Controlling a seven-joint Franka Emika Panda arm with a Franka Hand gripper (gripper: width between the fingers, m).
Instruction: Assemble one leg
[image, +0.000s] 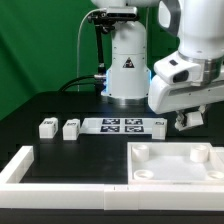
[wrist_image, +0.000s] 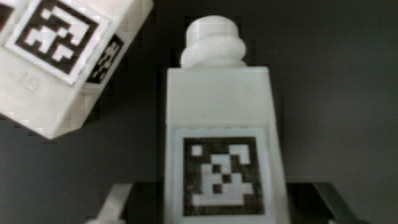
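I see the leg (wrist_image: 217, 130) as white plastic, smooth, matt, w/ printed b/w tag; table (image: 40, 105) black, matt; panel (image: 175, 165) white, smooth plastic too.

Front overview; wrist close-up on leg (wrist_image: 222, 130)

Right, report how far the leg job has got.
Done: nothing; the white panel shows no leg fitted. In hand: the hand grips one leg. Left: seat it in a panel socket. Three other legs lie untouched.
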